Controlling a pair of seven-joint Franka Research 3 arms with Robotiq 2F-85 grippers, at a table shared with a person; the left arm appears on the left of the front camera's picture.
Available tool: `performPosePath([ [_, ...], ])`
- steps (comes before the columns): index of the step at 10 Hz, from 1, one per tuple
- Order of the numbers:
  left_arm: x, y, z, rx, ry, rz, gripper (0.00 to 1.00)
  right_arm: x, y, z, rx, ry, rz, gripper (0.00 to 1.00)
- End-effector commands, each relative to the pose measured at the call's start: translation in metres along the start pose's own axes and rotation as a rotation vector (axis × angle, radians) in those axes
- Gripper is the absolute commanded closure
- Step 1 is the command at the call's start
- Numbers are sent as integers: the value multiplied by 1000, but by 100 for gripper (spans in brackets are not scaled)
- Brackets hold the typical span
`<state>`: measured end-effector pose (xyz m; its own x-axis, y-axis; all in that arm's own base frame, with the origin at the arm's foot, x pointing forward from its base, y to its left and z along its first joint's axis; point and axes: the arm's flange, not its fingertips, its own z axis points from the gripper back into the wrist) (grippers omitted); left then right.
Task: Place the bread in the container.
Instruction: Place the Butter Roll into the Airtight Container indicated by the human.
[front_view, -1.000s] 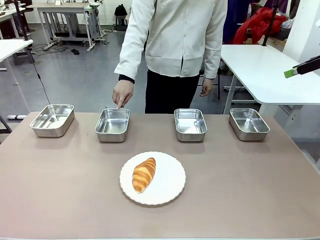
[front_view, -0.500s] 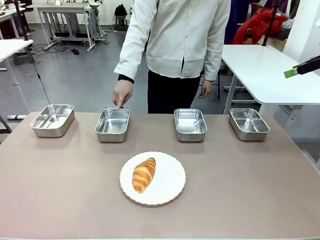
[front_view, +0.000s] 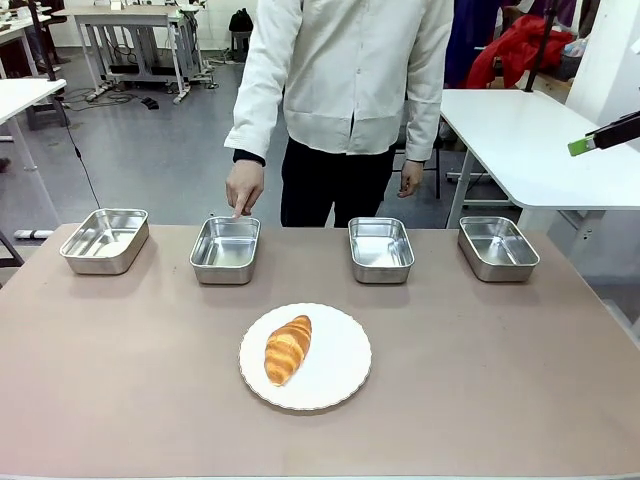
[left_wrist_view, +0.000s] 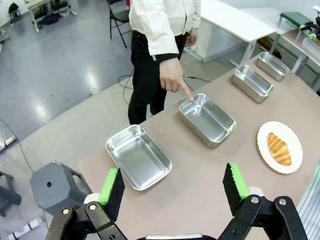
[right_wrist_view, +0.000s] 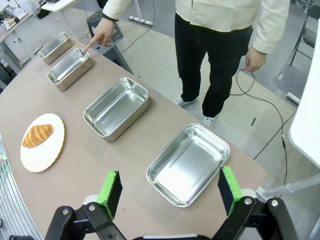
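Brown tabletop (front_view: 120, 400) over grey workshop floor (front_view: 160, 150) carries plated bread (front_view: 288, 348); left gripper (left_wrist_view: 172, 182), right gripper (right_wrist_view: 169, 186) spread.

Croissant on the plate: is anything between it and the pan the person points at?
Nothing visible: bare brown tabletop separates the golden-brown croissant and the shiny rectangular steel pan. The person's hand points at its far rim.

The black two-finger left gripper (left_wrist_view: 172, 186) has green pads (left_wrist_view: 108, 185) and silver screws (left_wrist_view: 251, 199); the right gripper (right_wrist_view: 167, 187) looks alike; the person (front_view: 350, 110) wears a white long-sleeved shirt (front_view: 340, 60) and black trousers (front_view: 320, 190).
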<state>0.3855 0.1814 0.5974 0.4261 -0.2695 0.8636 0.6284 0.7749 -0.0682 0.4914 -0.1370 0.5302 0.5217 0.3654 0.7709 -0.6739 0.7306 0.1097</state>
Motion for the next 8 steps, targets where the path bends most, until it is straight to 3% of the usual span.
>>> performPosePath([
  [1,0,0,0,0,0,0,0,1,1,0,3,-5,2,0],
  [5,60,-78,-93,45,217,119,0,1,1,0,3,-5,2,0],
  [8,58,-178,-196,128,499,205,0,1,1,0,3,-5,2,0],
])
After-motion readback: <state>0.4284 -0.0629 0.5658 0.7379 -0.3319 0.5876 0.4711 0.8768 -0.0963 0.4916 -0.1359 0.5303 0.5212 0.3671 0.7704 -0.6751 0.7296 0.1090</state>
